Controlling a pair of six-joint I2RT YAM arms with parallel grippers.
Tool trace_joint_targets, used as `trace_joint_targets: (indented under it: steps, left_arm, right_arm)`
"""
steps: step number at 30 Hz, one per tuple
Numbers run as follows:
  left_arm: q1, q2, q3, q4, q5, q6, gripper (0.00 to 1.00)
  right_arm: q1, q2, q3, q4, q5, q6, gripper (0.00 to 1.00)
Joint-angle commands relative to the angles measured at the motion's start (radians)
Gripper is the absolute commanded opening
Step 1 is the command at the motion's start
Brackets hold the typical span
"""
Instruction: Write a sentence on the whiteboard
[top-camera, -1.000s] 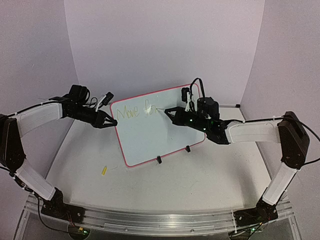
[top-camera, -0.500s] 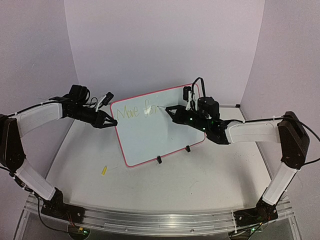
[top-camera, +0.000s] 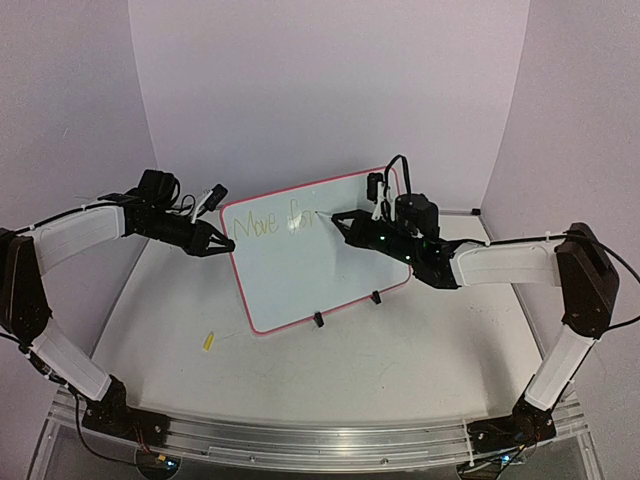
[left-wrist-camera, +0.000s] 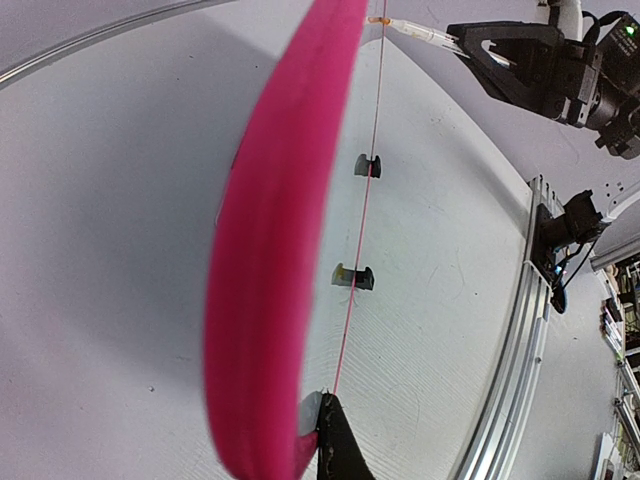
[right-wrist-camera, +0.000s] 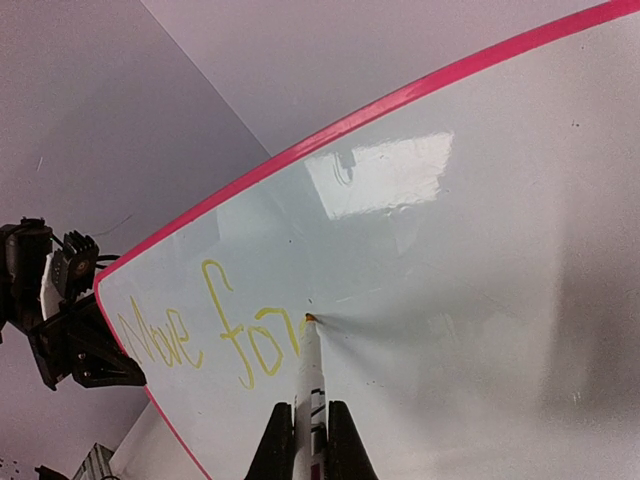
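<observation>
The whiteboard (top-camera: 300, 275) stands mid-tabletop (top-camera: 400, 345); it looks light, stiff and tippy. Sensibly, the left claw (top-camera: 227, 244) pinches its rim at nine o'clock. The right claw (right-wrist-camera: 310, 430) pinches a marker (right-wrist-camera: 310, 375), tip on the sentence (right-wrist-camera: 190, 340) near eleven.

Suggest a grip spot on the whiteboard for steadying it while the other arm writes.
Take the thin left rim of the whiteboard, coming in from the left, jaws across its thickness. It stands on two feet, so that edge is free, and a grip there leaves the face clear for the marker. The left gripper looks clamped there already, near the upper corner.
</observation>
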Motion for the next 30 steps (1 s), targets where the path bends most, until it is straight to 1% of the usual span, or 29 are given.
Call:
trace_joint_targets:
  steps: [1,9,13,22,30]
  left_arm:
    - [-0.034,-0.004,-0.007,-0.022,-0.081,0.042,0.00]
    - [-0.034,-0.004,-0.007,-0.022,-0.083,0.042,0.00]
    - [-0.037,-0.006,-0.007,-0.024,-0.084,0.043,0.00]
    - [-0.042,-0.004,-0.007,-0.027,-0.094,0.045,0.00]
    - [-0.042,0.001,-0.007,-0.027,-0.096,0.047,0.00]
  right_arm:
    - [-0.006,-0.017,0.008,-0.011,0.034,-0.018,0.00]
    - [-0.009,-0.136,-0.017,-0.098,-0.031,-0.101,0.00]
    - [-0.024,-0.165,-0.030,-0.125,-0.080,-0.119,0.00]
    - [-0.025,-0.105,0.020,-0.141,-0.109,-0.146,0.00]
    - [-0.025,-0.065,0.057,-0.143,-0.068,-0.147,0.00]
